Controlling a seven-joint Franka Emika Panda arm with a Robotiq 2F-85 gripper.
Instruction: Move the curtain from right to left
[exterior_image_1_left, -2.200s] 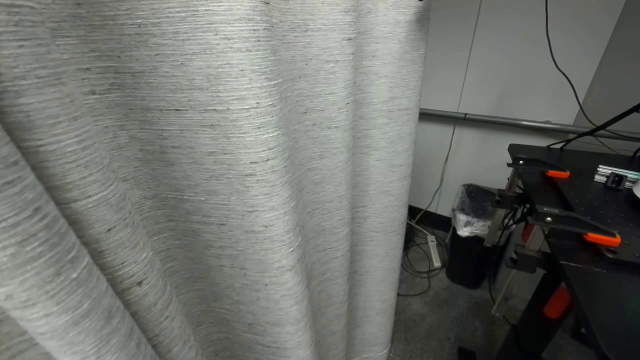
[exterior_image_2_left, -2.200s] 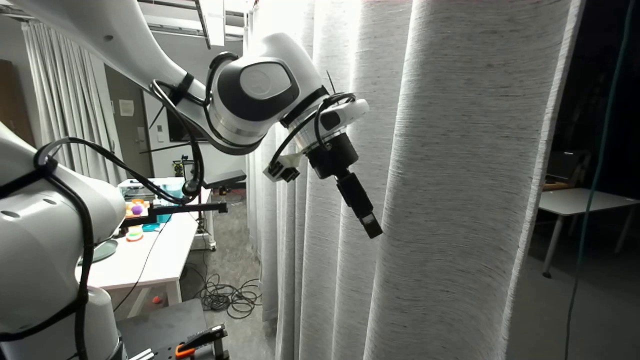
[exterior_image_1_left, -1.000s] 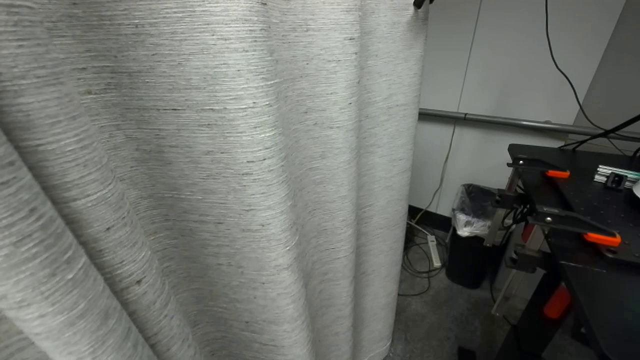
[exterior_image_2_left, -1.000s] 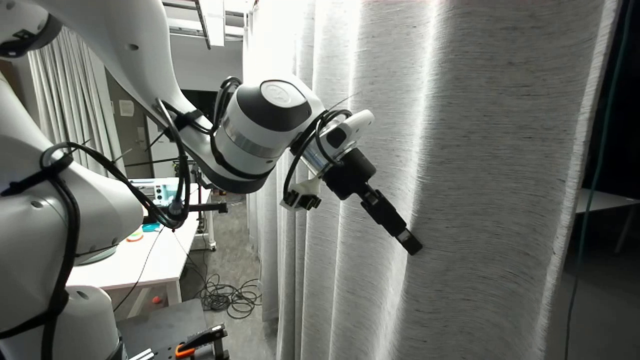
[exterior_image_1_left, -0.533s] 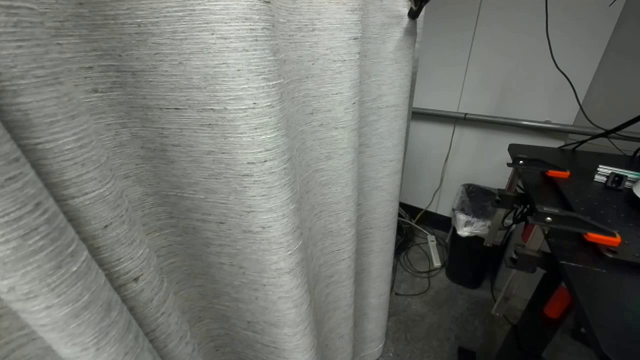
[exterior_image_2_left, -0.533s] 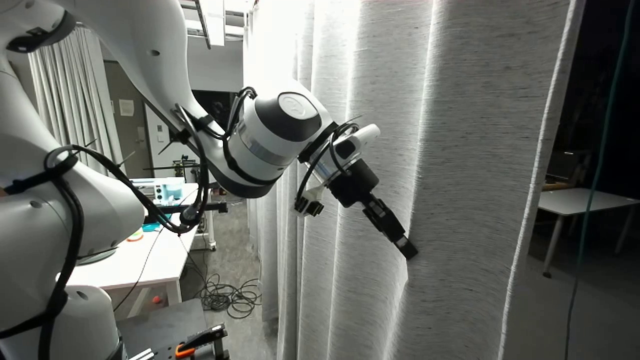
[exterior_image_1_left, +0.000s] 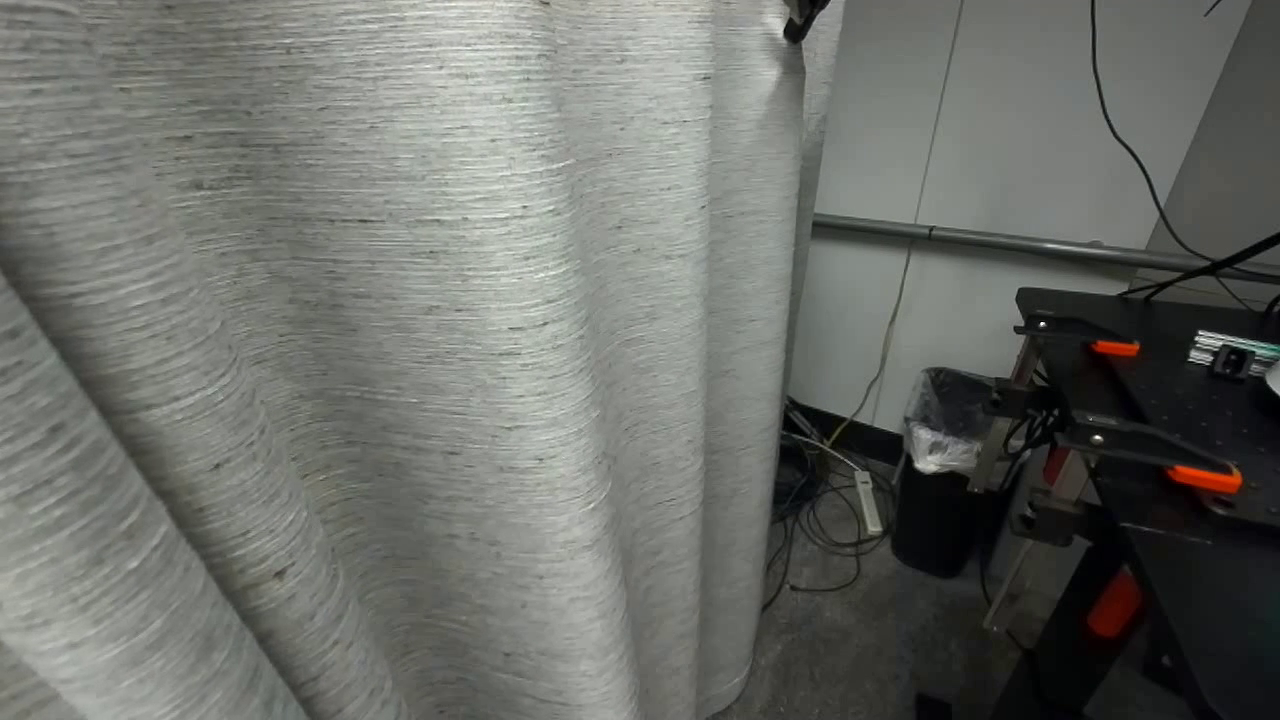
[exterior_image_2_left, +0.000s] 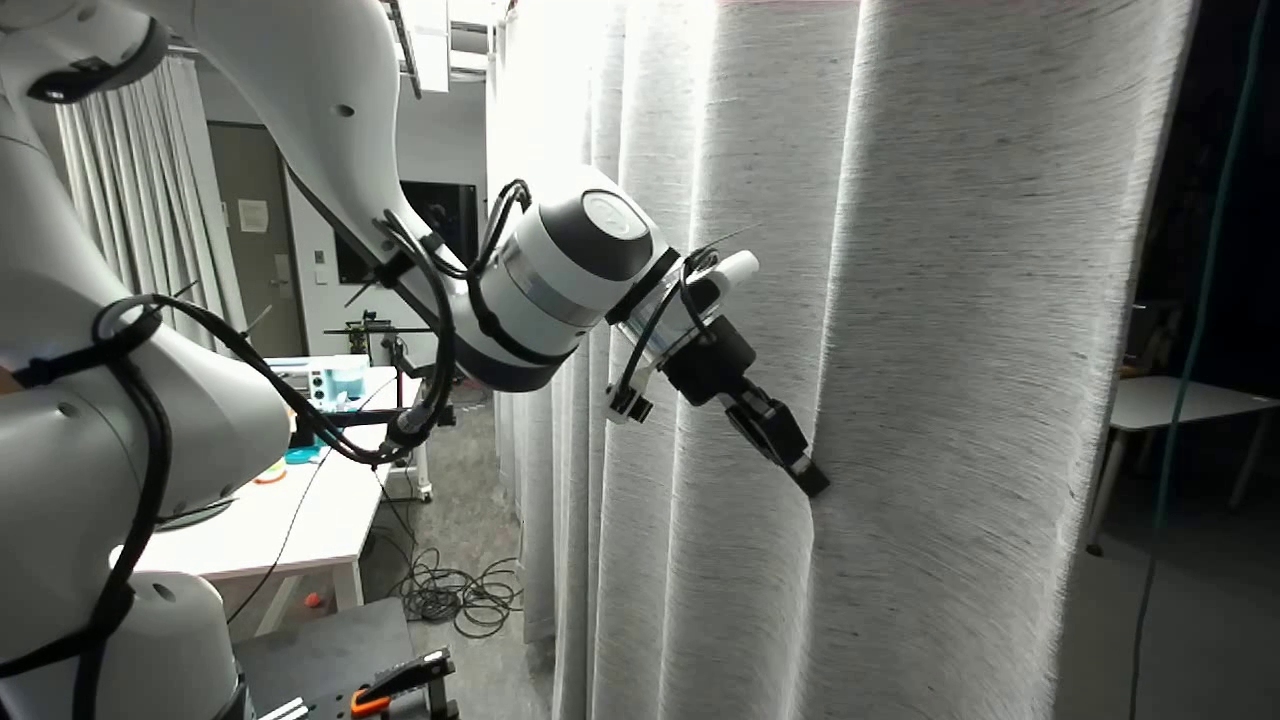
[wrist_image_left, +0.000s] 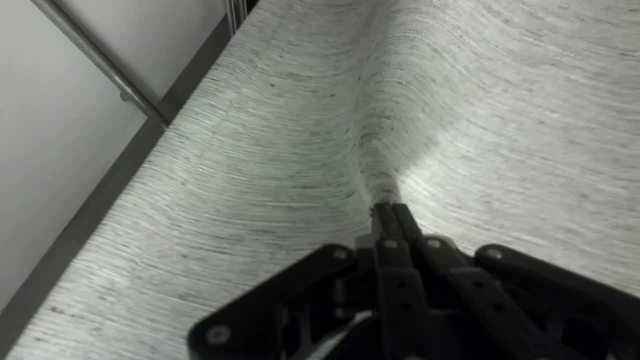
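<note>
- We saw one gripper, its two jaws pinching a fold of the curtain.
- The curtain hung beside one arm.
- Beyond, only an exterior view showed us one bin.
- Farthest, only an exterior view showed one door beside one pale drape.

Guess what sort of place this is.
Likely a robotics lab or workshop: there's a robot arm, clamps on the edge of a black table, and coiled cables on the floor.
</note>
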